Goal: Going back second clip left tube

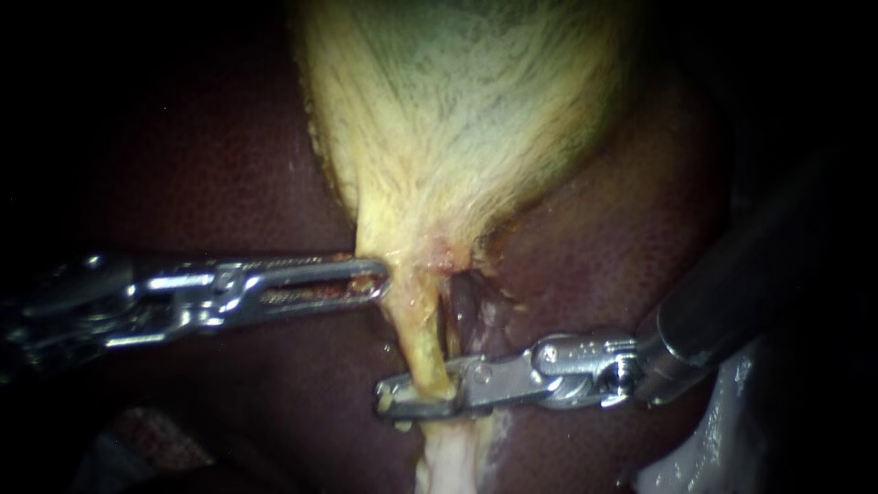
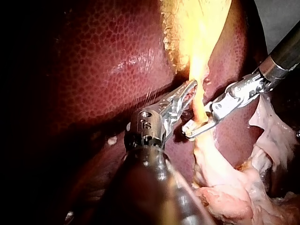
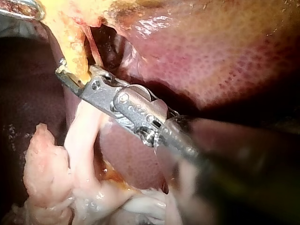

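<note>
So, right instrument (image 1: 391, 404) has its jaws clamped across the left tube (image 1: 419, 340), low down below the gallbladder (image 1: 457, 110). Left instrument (image 1: 377, 278) is pinching the gallbladder's neck.

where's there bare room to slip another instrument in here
Free: bare liver above the left instrument, left of the gallbladder; also liver between the gallbladder and the right instrument. Crowded: the tube, where both instruments meet, and the pale tissue below it.
</note>
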`<state>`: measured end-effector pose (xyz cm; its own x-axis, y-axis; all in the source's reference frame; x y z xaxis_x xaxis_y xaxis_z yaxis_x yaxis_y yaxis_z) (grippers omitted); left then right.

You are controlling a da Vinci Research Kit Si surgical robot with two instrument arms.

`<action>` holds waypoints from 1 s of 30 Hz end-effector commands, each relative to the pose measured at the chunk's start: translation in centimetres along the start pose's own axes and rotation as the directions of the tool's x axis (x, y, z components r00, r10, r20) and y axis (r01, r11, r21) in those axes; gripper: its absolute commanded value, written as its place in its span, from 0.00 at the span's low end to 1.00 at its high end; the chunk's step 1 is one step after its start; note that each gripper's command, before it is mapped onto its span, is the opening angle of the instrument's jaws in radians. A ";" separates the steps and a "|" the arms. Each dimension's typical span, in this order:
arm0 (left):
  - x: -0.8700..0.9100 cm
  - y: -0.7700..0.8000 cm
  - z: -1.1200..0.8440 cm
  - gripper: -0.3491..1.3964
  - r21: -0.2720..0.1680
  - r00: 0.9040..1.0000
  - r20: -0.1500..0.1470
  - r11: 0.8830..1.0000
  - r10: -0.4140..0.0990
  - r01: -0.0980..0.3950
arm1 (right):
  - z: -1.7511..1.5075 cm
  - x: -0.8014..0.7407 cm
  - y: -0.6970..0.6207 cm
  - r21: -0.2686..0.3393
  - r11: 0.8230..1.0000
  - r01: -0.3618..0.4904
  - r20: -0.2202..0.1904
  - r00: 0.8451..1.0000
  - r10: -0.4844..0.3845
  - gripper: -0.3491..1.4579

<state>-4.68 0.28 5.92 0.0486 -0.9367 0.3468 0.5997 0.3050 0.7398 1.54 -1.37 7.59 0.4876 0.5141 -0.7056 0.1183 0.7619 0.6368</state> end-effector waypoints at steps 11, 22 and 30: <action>0.00 0.04 0.01 0.00 -0.004 1.000 0.003 1.000 0.000 0.000 | 0.08 0.05 0.01 -0.001 0.999 0.041 -0.011 0.999 -0.041 0.31; 0.00 0.05 0.00 0.00 -0.004 1.000 0.003 1.000 0.000 0.000 | 0.25 0.14 -0.04 0.022 0.982 0.190 -0.093 0.978 -0.187 0.51; 0.00 0.05 -0.01 0.00 -0.003 1.000 0.002 1.000 0.000 0.000 | 0.23 0.15 0.01 0.008 0.956 0.293 -0.092 0.952 -0.292 0.52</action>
<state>-4.64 0.30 5.96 0.0467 -0.9363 0.3482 0.6034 0.3042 0.7371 1.80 -1.37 7.57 0.3473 0.2974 -0.8893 0.2629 0.8795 0.3968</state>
